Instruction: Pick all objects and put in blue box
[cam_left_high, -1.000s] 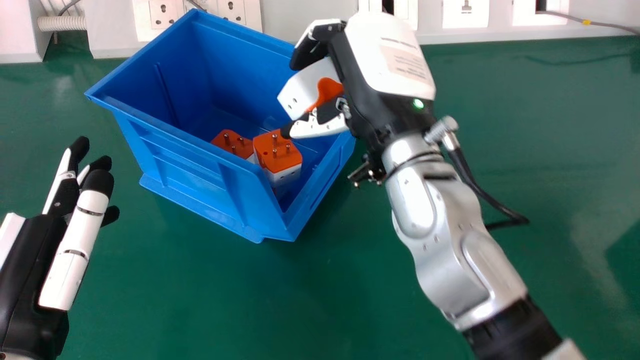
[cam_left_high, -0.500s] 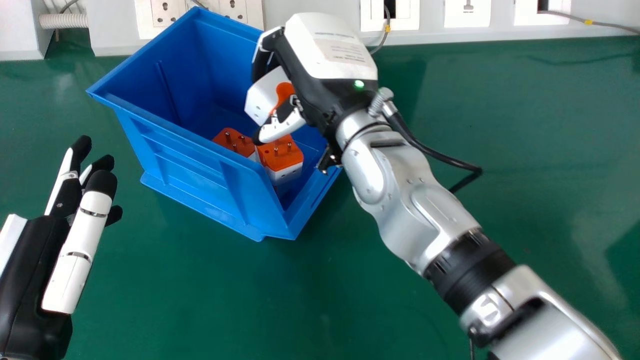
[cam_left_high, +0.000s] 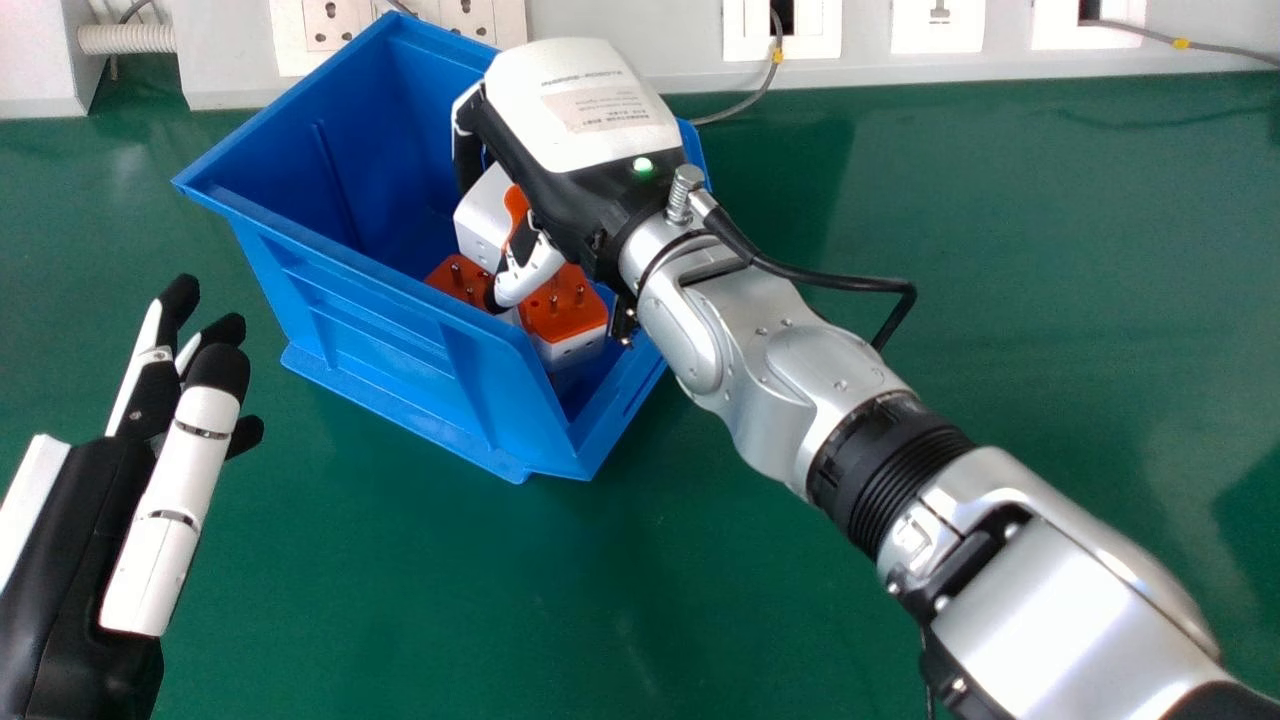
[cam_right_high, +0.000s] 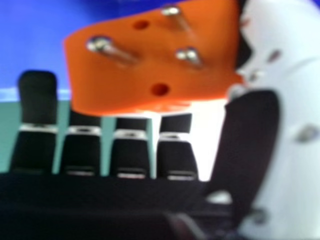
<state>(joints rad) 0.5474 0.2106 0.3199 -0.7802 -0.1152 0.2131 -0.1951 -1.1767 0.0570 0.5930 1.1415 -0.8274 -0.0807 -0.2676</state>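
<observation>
Sitting in the blue box (cam_left_high: 390, 335) are two other orange-topped adapters (cam_left_high: 572, 347).

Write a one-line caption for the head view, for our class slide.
The right hand holds one plug adapter at the blue box; two more lie inside.

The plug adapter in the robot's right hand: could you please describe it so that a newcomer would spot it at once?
Find the blue box on the green table, then the right hand at its opening. The orange-and-white adapter is held there, while two lookalikes lie ungrasped in the box.
</observation>
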